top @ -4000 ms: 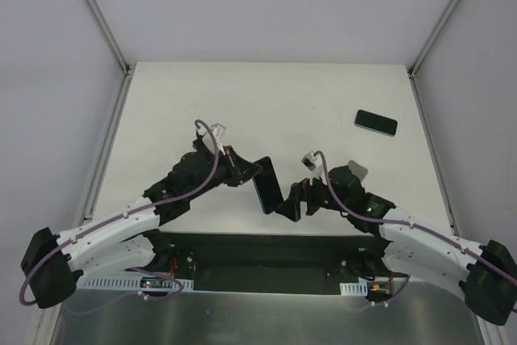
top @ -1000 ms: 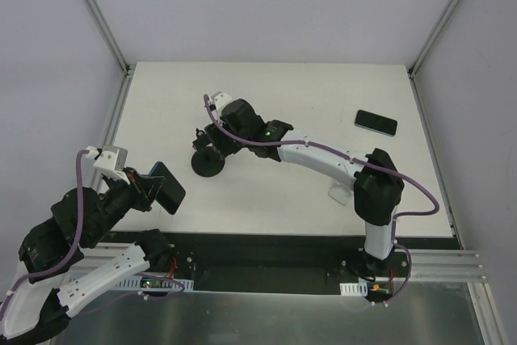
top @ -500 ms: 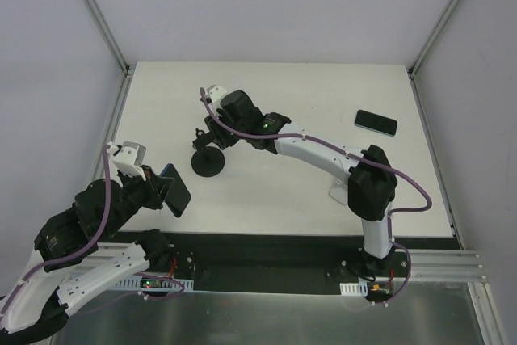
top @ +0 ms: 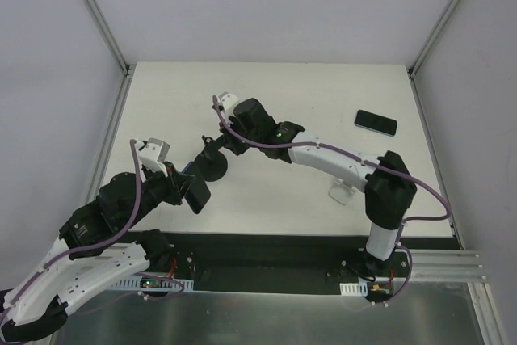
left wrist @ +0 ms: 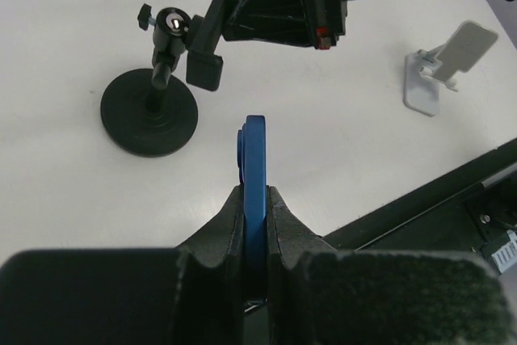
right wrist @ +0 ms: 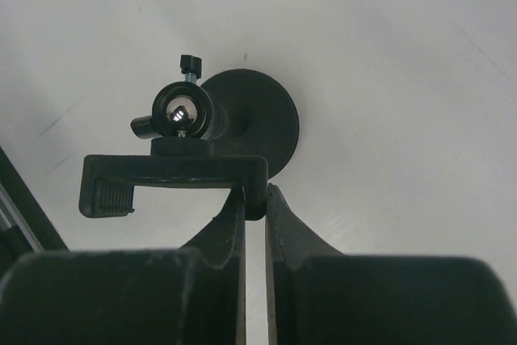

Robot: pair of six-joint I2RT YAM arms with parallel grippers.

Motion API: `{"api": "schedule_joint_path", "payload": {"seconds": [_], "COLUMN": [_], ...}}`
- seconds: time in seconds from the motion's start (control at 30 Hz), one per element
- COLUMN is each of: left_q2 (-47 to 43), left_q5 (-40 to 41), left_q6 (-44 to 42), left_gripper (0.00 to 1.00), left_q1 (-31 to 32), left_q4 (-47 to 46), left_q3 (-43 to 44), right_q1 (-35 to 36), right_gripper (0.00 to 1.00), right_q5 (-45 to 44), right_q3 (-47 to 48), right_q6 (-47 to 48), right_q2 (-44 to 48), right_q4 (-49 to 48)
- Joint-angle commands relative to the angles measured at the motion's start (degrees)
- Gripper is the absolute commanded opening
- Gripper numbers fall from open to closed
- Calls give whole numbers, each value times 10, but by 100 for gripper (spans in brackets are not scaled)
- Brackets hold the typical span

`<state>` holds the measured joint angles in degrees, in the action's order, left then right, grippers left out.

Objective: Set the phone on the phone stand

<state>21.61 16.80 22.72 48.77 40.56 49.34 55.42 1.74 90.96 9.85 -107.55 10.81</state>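
With left gripper [left wrist: 254,199] tight on blue phone [left wrist: 255,147], right gripper [right wrist: 254,199] pinching clamp [right wrist: 174,171] of phone stand [left wrist: 149,111], square phone to clamp, slide gently.

Jaws of right gripper [top: 218,148], apart a second ago, are now closed on clamp bar of phone stand [top: 212,169]. Since then phone [top: 196,194], gripped by left gripper [top: 184,186], is carried from lower left of frame toward centre and brought near stand base.
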Motion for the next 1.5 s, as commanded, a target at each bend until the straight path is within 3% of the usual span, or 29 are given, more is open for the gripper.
{"api": "schedule_joint_path", "payload": {"seconds": [0.0, 0.23, 0.6, 0.73, 0.83, 0.93, 1.0, 1.1, 1.23, 1.47], "left_q2": [17, 93, 161, 170, 189, 232, 274, 326, 367, 403], "left_q5": [-81, -192, -315, -394, -502, -559, -596, -671, -741, -795], "left_q6": [-29, -74, -91, -138, -201, -280, -325, -344, -321, -294], "left_gripper": [0, 0, 0, 0, 0, 0, 0, 0, 0, 0], "left_q1": [1, 0, 1, 1, 0, 0, -6, -32, -97, -142], "left_q4": [-167, -343, -529, -580, -639, -637, -588, -545, -578, -636], "left_q3": [-26, -48, -75, -89, -102, -94, -59, -16, -8, -10], "right_q1": [0, -11, -10, -10, -11, -16, -24, -36, -50, -69], "right_gripper": [1, 1, 1, 1, 1, 1, 1, 1, 1, 1], "right_q5": [-33, -23, -30, -23, 8, 43, 79, 116, 143, 201], "right_q3": [-98, -209, -305, -309, -313, -318, -321, -321, -327, -336], "right_q6": [-9, -6, -73, -59, -35, -18, -1, 14, 21, 28], "right_q2": [123, 243, 316, 323, 332, 341, 342, 343, 348, 349], "right_q4": [12, 43, 6, 6, 7, 1, 0, 1, -13, -32]}}
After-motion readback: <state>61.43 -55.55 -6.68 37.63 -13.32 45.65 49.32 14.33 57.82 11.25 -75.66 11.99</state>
